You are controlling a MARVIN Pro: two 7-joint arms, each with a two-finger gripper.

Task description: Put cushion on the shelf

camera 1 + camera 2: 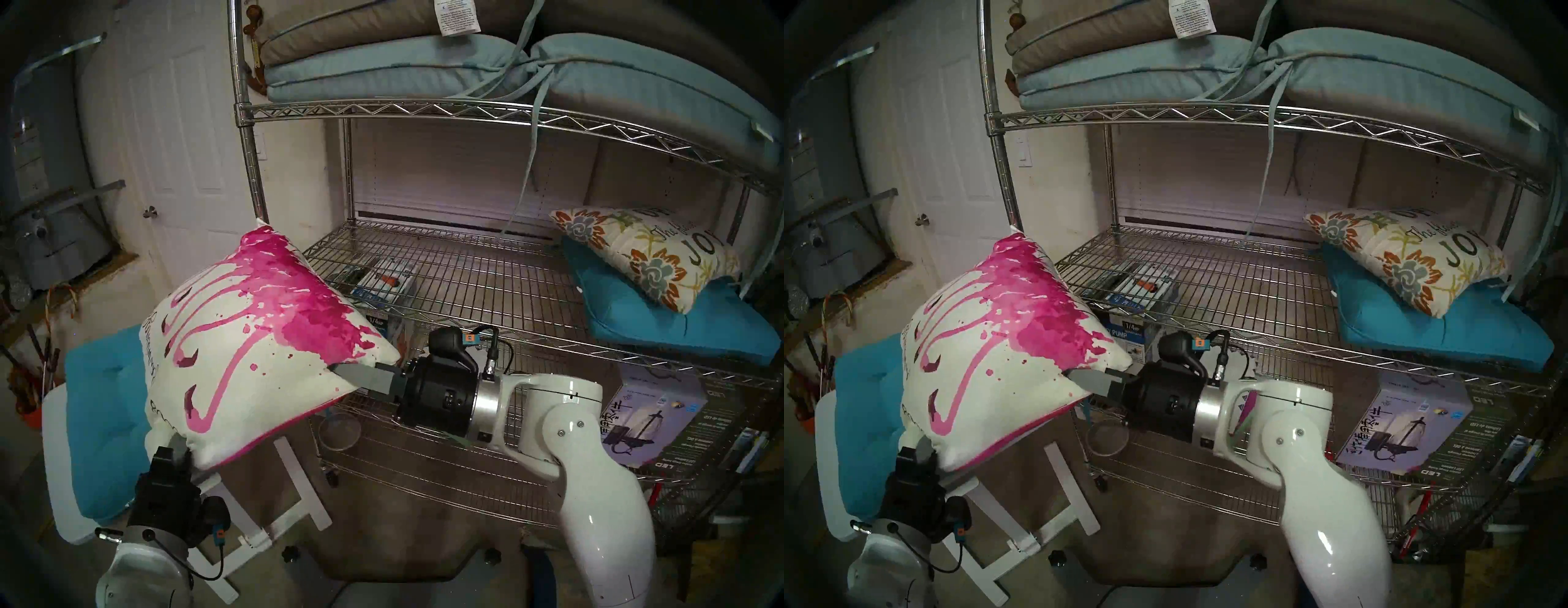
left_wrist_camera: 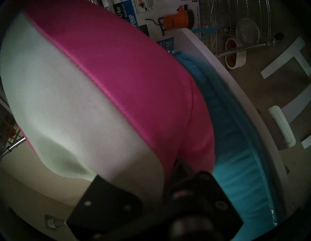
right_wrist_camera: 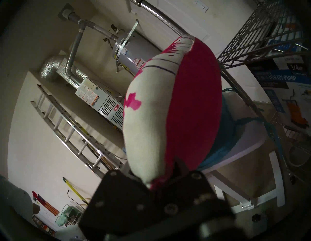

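Observation:
A white cushion (image 1: 254,339) (image 1: 996,339) with a pink flamingo print and a pink back hangs tilted in the air, left of the chrome wire shelf (image 1: 488,288) (image 1: 1242,288). My right gripper (image 1: 339,373) (image 1: 1076,378) is shut on its right-hand corner. My left gripper (image 1: 182,450) (image 1: 919,454) is shut on its lower near corner. In the left wrist view the cushion (image 2: 101,92) fills the picture, white face and pink back. The right wrist view shows the cushion (image 3: 168,109) edge-on, pinched at its corner. Its far tip nears the shelf's left front post (image 1: 254,178).
A teal cushion (image 1: 106,416) lies on the small white folding table (image 1: 59,488) under the held one. The middle tier holds a teal cushion (image 1: 679,322) and a floral "JOY" pillow (image 1: 645,254) at right. Boxes (image 1: 653,416) sit below. Flat pads (image 1: 424,63) fill the top tier.

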